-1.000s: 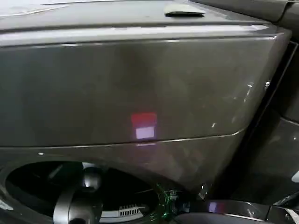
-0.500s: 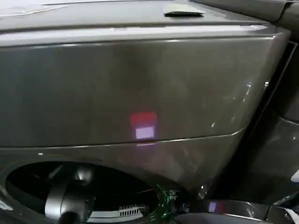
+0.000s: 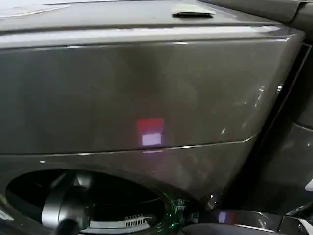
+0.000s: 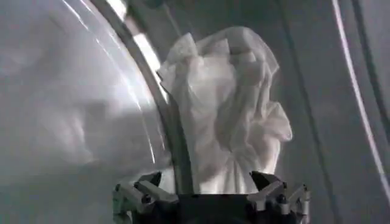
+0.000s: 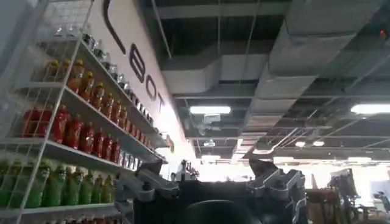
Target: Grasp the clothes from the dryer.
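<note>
While the clothes (image 4: 225, 115) lie inside the dryer (image 3: 146, 98), left gripper (image 4: 210, 189) fingers stand apart.

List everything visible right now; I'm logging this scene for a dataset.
dryer: one, bronze-grey, filling the head view, round opening at its lower left.
clothes: one white bundle, inside the drum, ahead of the left tool.
flat pale item: one, on the dryer's top.
shelves of bottles: red, orange, green rows, in the right wrist view.
ceiling lights: several, white, overhead.
left tool: open, fingers either side of the clothes' lower end.
right tool: open, pointing up, away from the dryer.
</note>
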Available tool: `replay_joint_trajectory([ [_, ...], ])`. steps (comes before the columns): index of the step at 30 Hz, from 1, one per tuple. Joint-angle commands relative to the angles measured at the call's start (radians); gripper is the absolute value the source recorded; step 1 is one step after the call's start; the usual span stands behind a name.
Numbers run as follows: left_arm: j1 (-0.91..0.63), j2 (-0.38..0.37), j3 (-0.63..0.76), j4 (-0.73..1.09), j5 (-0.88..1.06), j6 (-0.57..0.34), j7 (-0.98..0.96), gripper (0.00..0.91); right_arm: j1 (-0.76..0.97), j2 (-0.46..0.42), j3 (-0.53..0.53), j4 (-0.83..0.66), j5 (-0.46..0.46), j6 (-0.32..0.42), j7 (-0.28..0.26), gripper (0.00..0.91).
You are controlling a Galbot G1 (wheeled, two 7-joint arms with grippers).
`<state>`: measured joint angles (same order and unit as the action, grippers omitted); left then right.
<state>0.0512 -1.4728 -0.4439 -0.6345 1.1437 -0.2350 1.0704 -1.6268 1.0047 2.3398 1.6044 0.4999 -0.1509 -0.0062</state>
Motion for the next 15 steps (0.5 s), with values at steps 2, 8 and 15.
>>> replay_joint_trajectory([
  [2, -0.008, 0.002, 0.004, 0.030, 0.010, -0.037, -0.138, 0.907, 0.002, 0.008, -0.009, 0.004, -0.001, 0.005, 0.000, 0.907],
  [8, -0.006, -0.003, 0.034, 0.043, -0.050, -0.061, -0.173, 0.907, 0.006, 0.012, -0.015, 0.006, -0.007, 0.008, 0.000, 0.907],
  [15, 0.018, 0.001, 0.066, 0.081, -0.179, -0.086, -0.166, 0.907, 0.007, 0.027, -0.027, 0.013, -0.022, 0.019, -0.001, 0.907],
])
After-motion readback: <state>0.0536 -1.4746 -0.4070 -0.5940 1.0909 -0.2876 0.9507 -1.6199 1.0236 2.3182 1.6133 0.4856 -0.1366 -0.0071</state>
